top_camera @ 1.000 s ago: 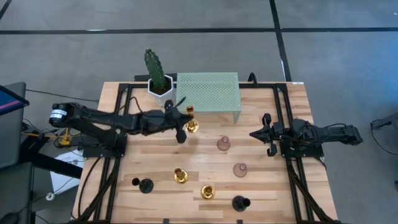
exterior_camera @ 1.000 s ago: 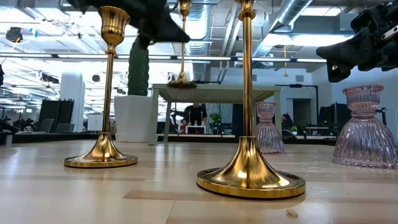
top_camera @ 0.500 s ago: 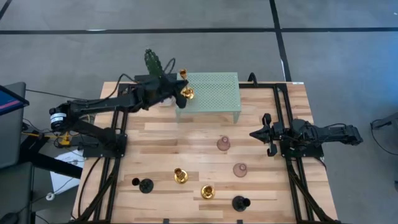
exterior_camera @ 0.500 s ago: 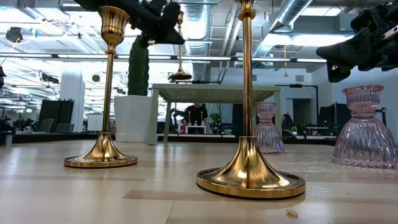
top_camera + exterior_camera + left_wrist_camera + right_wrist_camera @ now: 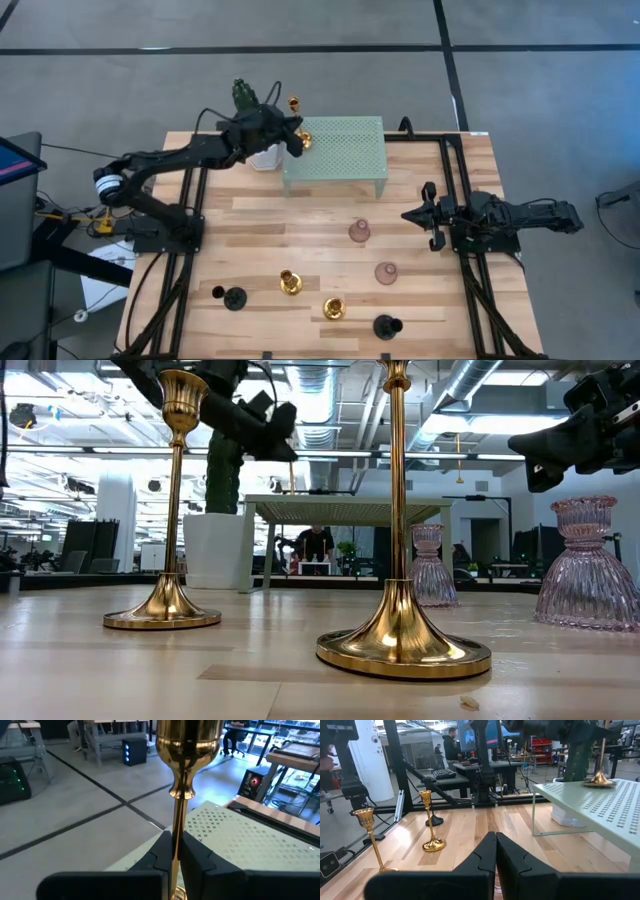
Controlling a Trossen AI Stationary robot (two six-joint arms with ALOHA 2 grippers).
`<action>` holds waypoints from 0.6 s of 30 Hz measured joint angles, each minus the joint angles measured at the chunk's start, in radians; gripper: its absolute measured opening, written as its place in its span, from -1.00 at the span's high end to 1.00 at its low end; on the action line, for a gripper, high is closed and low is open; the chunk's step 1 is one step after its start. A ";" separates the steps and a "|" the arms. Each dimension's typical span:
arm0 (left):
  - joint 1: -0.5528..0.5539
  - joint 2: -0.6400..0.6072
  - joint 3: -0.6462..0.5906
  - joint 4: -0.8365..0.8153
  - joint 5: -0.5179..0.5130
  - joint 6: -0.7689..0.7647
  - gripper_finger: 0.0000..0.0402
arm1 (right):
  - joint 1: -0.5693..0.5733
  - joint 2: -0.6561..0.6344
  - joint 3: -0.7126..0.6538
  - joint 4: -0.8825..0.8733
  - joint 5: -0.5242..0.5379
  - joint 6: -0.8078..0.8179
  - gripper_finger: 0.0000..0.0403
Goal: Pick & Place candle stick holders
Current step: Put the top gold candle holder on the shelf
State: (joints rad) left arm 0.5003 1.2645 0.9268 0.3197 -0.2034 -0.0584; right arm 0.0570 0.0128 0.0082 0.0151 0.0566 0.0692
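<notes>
We see the left gripper (image 5: 290,135) clamped on a shiny gold candle stick holder's (image 5: 298,128) thin stem over the pale green perforated metal shelf's (image 5: 345,150) corner; the right gripper (image 5: 412,215), pinched closed, waits above the wooden counter (image 5: 300,235).

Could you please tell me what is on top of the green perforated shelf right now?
One gold candle holder sits at the green shelf's left end, its stem clamped by the left gripper. Its base is in view beside the gripper.

— What surrounded the worktop (image 5: 420,215)?
— A grey concrete floor (image 5: 330,70) crossed by dark lines, under an open ceiling of silver ducts (image 5: 470,385) and strip lights.
— And farther back?
— Desks (image 5: 451,774), monitors and a white column (image 5: 372,760); a person (image 5: 315,543) stood at a distance.
</notes>
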 joint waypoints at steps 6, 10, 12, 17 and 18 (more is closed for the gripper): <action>-0.002 0.026 0.000 0.063 -0.040 0.057 0.93 | 0.000 0.000 0.000 0.000 0.000 0.000 1.00; -0.002 0.025 0.001 0.086 -0.102 0.086 0.93 | 0.000 0.000 0.000 0.000 0.000 -0.001 1.00; 0.000 0.026 0.001 0.086 -0.104 0.088 0.93 | 0.000 0.000 0.000 0.000 0.000 -0.001 1.00; -0.001 0.035 0.002 0.087 -0.113 0.089 0.93 | 0.000 0.000 0.000 0.000 0.000 -0.001 1.00; 0.000 0.037 0.002 0.084 -0.113 0.089 0.93 | 0.000 0.000 0.000 0.000 0.000 -0.001 1.00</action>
State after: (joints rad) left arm 0.4999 1.3019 0.9287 0.4033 -0.3161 0.0307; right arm 0.0570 0.0128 0.0082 0.0153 0.0570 0.0685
